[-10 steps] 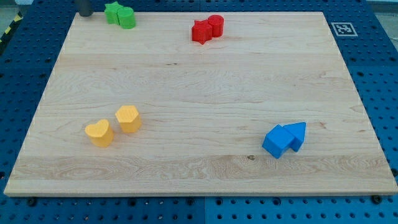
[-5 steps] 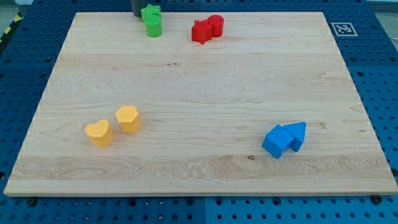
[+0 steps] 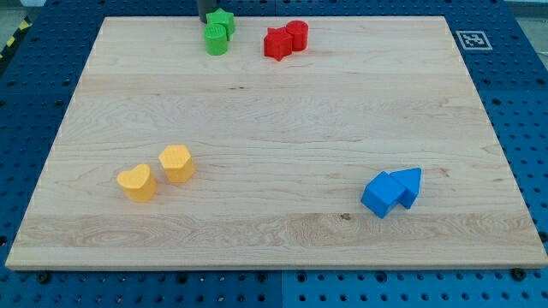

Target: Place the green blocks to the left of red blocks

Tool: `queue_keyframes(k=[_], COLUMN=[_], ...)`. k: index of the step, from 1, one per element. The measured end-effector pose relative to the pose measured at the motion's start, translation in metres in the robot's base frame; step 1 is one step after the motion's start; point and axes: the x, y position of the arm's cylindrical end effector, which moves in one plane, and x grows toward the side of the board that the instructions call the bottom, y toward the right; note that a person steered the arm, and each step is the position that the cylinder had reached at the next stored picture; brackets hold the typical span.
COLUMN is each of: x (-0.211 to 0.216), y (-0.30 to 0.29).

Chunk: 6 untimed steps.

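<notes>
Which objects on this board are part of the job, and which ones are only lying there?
Part of the job:
green star block
green cylinder block
red star block
red cylinder block
my tip, at the view's top, just left of the green star block

Only lying there:
yellow heart block
yellow hexagon block
blue cube block
blue triangle block

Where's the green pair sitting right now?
At the view's top edge of the board, left of centre: the green star with the green cylinder touching just below it. The red blocks lie apart to their right; my tip is against the star's left.
</notes>
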Motion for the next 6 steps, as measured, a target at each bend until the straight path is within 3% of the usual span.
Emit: queue_keyframes(k=[6], x=[0.000], y=[0.075])
